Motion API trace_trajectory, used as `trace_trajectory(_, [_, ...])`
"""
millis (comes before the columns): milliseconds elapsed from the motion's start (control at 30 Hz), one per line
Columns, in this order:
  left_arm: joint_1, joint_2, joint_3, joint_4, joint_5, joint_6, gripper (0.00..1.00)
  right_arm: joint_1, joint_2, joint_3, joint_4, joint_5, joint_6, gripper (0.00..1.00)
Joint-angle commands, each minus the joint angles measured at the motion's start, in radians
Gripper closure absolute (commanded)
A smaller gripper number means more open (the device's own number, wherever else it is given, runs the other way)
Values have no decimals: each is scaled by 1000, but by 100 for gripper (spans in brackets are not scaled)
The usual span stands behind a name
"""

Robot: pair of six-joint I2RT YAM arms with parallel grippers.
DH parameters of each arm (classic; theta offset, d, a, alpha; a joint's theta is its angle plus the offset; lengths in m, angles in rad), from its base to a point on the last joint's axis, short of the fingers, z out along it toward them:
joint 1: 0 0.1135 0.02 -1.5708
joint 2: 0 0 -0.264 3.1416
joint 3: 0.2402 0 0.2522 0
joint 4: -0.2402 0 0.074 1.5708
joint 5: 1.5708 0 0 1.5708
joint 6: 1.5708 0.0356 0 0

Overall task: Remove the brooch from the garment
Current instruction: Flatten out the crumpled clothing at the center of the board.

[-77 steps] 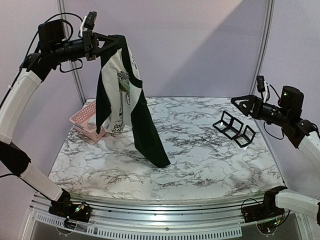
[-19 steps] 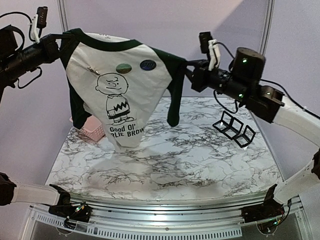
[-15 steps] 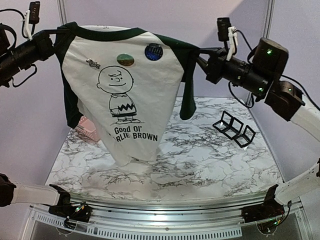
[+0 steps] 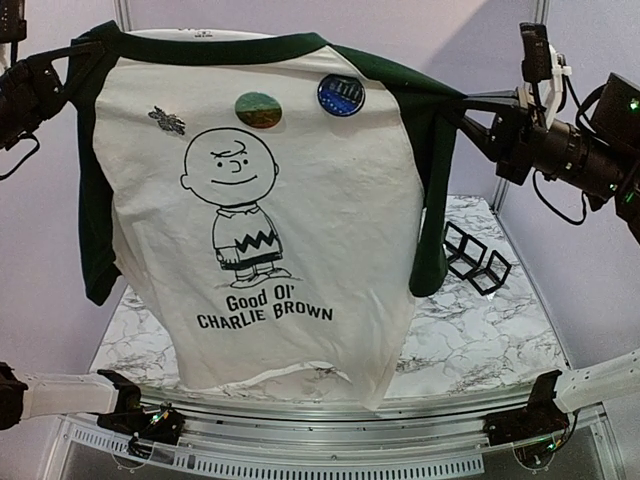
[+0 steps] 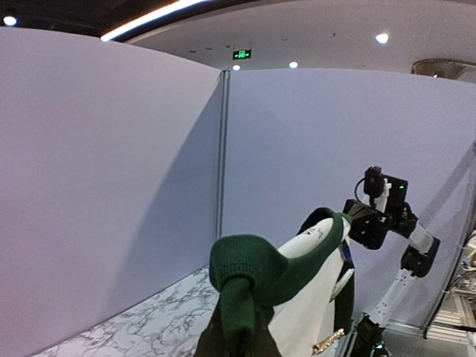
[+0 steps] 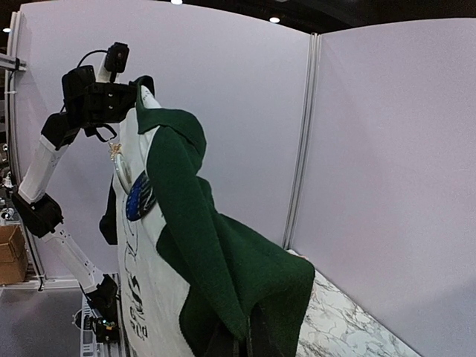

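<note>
- Above the marble table (image 4: 480, 340), holding the white T-shirt (image 4: 270, 200) spread wide between the two arms, print facing the overhead camera, probably so that everything pinned on the chest is becoming easy to see.
- At the left shoulder, pinching the green sleeve cloth with the left gripper (image 4: 82, 50), jaws closed almost fully on the fabric; in the left wrist view, hiding the fingertips under a bunched green fold.
- At the right shoulder, doing the same with the right gripper (image 4: 468, 103), jaws clamped tight on a fold of green sleeve, apparently pulling outward to keep the top edge stretched.
- Showing the small metallic brooch (image 4: 166, 120) pinned high on the chest, near the left shoulder, above and beside the cartoon head.
- Showing also a greenish round badge (image 4: 258, 109) and a blue round badge (image 4: 341, 95) further along the same line, under the collar.
- Letting the hem hang low, toward the near edge of the table; partly covering the black wire frames (image 4: 475, 258) with the right sleeve.
- Leaving no gripper free for the brooch, in my judgement; most likely needing to lay the shirt down, or to release one shoulder, before reaching for it.
</note>
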Motion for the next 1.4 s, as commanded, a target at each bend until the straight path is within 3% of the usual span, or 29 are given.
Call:
trace_trajectory(0, [12, -26, -79, 198, -36, -138, 100, -16, -65, -15, -8, 184, -7, 100])
trace_trajectory(133, [10, 20, -242, 286, -74, -180, 100, -17, 3, -75, 51, 529, -7, 100])
trace_trajectory(267, [11, 127, -366, 314, -144, -129, 100, -29, 99, -150, 147, 768, -4, 100])
trace_trajectory(333, [10, 202, -409, 342, -180, -97, 100, -105, 149, -179, 181, 752, 17, 100])
trace_trajectory(400, [10, 293, -423, 368, -213, -60, 100, -234, 188, -192, 187, 607, 119, 100])
trace_trajectory(567, [6, 587, -319, 356, -278, 6, 99, -428, 380, -122, 267, 395, 159, 100])
trace_trajectory(600, [6, 647, -275, 341, -293, 15, 98, -460, 438, -92, 272, 360, 161, 93])
trace_trajectory(633, [5, 711, -227, 315, -306, 29, 94, -493, 485, -52, 263, 326, 173, 89])
trace_trajectory(667, [5, 773, -170, 284, -327, 35, 80, -519, 573, -4, 246, 304, 181, 81])
trace_trajectory(733, [4, 869, -41, 210, -332, 48, 43, -552, 696, 101, 184, 268, 182, 41])
trace_trajectory(767, [1, 899, -6, 199, -330, 52, 28, -559, 770, 143, 159, 262, 173, 30])
trace_trajectory(833, [-4, 928, 28, 204, -316, 49, 4, -563, 840, 184, 133, 231, 156, 19])
trace_trajectory(967, [-16, 899, 29, 211, -271, 35, 0, -563, 862, 162, 108, 120, 145, 14])
trace_trajectory(1100, [-36, 800, -66, 238, -261, 15, 0, -553, 774, 61, 112, 54, 152, 11])
trace_trajectory(1367, [-128, 498, -552, 350, -365, -89, 0, -425, 600, -136, 49, 104, 144, 8])
